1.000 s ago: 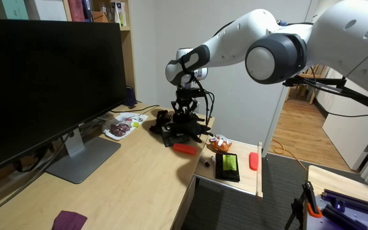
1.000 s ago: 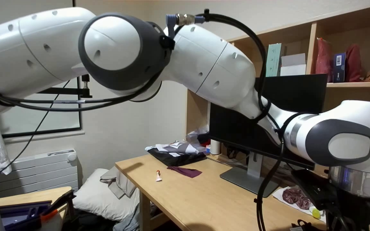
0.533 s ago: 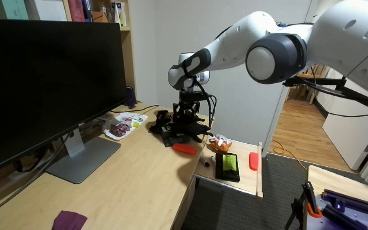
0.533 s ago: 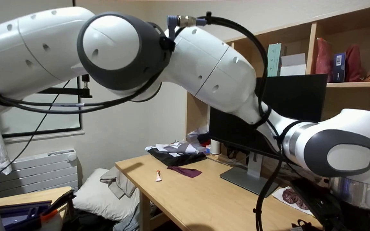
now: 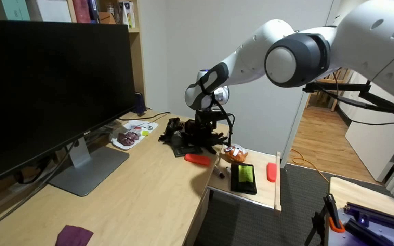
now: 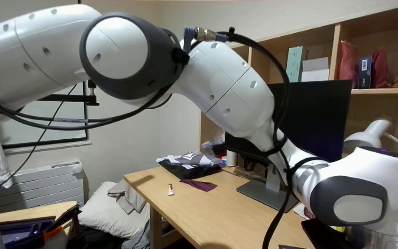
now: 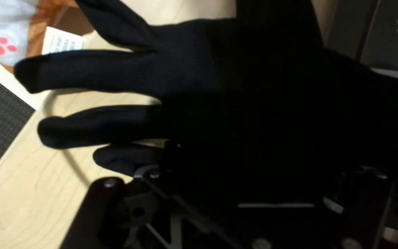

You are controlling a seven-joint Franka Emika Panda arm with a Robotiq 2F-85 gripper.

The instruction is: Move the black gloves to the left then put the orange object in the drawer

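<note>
The black gloves (image 5: pixel 214 139) lie at the far end of the desk, splayed fingers pointing towards the drawer side; in the wrist view the black gloves (image 7: pixel 95 71) fill most of the picture. My gripper (image 7: pixel 257 152) is right over them, low down, its jaws wide apart. The fingertips blend into the black fabric, and no pinched fabric is visible. A slim orange-red bar, the orange object (image 5: pixel 197 159), rests on the desk in front of the gloves. The pulled-out drawer (image 5: pixel 277 196) of light wood stands beside the desk's edge.
Inside the drawer are an orange plush (image 5: pixel 237 154), a black case with a yellow-green note (image 5: pixel 246 174), a chunky red item (image 5: pixel 271 172) and markers (image 5: pixel 219 172). Flat dark boxes (image 5: pixel 186 150) lie beside the gloves. A white tray (image 5: pixel 120 145) and monitor (image 5: pixel 56 89) occupy the desk.
In both exterior views the arm has come down, its wrist sinking onto the gloves and, in an exterior view, drifting slightly towards the drawer. The gloves have shifted a little. The orange object has hardly moved.
</note>
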